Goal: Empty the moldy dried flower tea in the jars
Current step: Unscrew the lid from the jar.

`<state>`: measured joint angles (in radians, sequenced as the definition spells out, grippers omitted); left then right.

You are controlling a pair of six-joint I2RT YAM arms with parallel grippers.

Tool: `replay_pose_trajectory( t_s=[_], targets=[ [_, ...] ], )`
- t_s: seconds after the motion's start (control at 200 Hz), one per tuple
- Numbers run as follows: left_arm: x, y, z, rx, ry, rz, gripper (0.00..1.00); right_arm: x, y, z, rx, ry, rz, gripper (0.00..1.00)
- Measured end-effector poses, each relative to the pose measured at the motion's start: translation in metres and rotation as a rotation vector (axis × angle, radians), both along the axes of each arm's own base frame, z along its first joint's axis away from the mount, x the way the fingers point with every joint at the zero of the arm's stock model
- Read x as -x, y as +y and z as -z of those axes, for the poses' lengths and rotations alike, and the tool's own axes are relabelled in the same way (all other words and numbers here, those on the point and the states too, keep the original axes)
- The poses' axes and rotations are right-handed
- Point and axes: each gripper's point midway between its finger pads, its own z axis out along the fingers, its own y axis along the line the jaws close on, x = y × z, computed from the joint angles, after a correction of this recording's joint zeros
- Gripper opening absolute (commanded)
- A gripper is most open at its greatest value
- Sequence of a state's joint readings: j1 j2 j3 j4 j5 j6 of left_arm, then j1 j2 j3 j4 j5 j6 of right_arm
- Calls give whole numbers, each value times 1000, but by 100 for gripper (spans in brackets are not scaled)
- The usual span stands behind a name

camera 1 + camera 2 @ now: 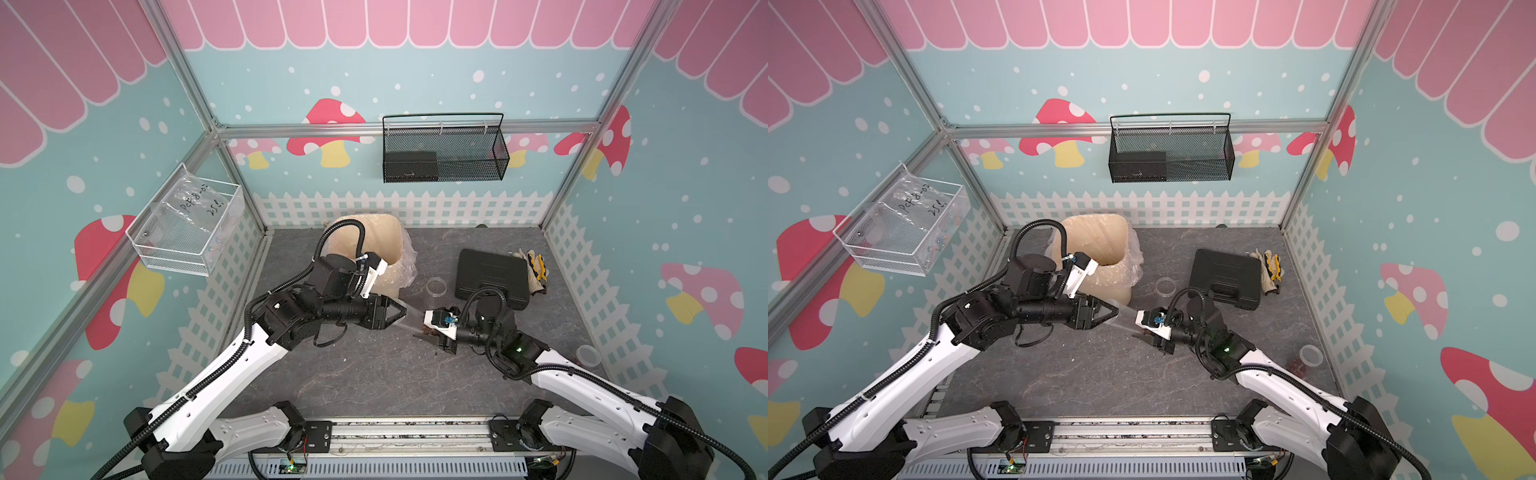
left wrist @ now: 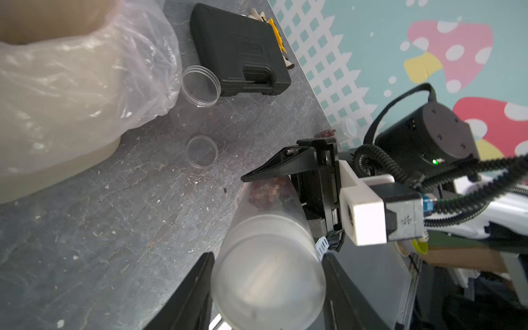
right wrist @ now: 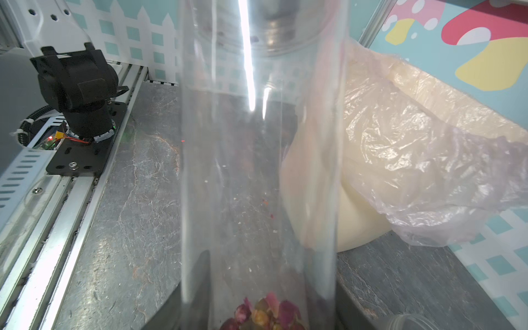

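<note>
The left gripper (image 2: pixel 268 257) pinches 1 end of a clear jar (image 1: pixel 415 321) held tilted between both arms. The right gripper (image 3: pixel 260 291) clamps the other end, where the tea (image 3: pixel 265 314) sits inside. The bin (image 1: pixel 388 237) stands just behind. A 2nd jar (image 1: pixel 436 286) stands beside the case (image 1: pixel 490 274).

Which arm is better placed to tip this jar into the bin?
Left, probably: the left gripper clamps the jar end nearer the bin, beside that arm; the right gripper holds the tea end, farther off.
</note>
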<state>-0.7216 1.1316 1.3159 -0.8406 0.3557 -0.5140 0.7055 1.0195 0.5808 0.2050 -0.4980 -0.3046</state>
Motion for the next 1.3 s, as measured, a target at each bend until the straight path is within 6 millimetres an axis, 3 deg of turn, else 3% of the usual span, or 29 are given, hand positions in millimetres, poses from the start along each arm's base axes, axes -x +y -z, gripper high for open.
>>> replay_pose_trajectory(
  t_s=[0.075,0.11,0.275,0.46,0.615,0.891,1.116,1.301],
  targets=[
    [-1,-1,0,10,16,-18,72,0,-1,0,-3,-5,6,0],
    [-1,-1,0,14,13,-16,81,0,-1,0,-4,-4,7,0],
    [5,0,-16,14,-142,70,97,3,0,-7,-37,-5,-3,0],
    [38,20,-57,-11,-593,297,97,20,2,-4,-53,31,-80,0],
    [68,25,-44,-69,-853,539,97,39,5,-1,-58,71,-186,0],
    [64,9,2,-179,-881,775,91,63,6,3,-58,124,-315,0],
    [65,3,2,-175,-901,841,67,67,8,9,-50,153,-342,0],
    [68,1,7,-164,-886,875,63,66,8,15,-39,176,-343,0]
  ],
)
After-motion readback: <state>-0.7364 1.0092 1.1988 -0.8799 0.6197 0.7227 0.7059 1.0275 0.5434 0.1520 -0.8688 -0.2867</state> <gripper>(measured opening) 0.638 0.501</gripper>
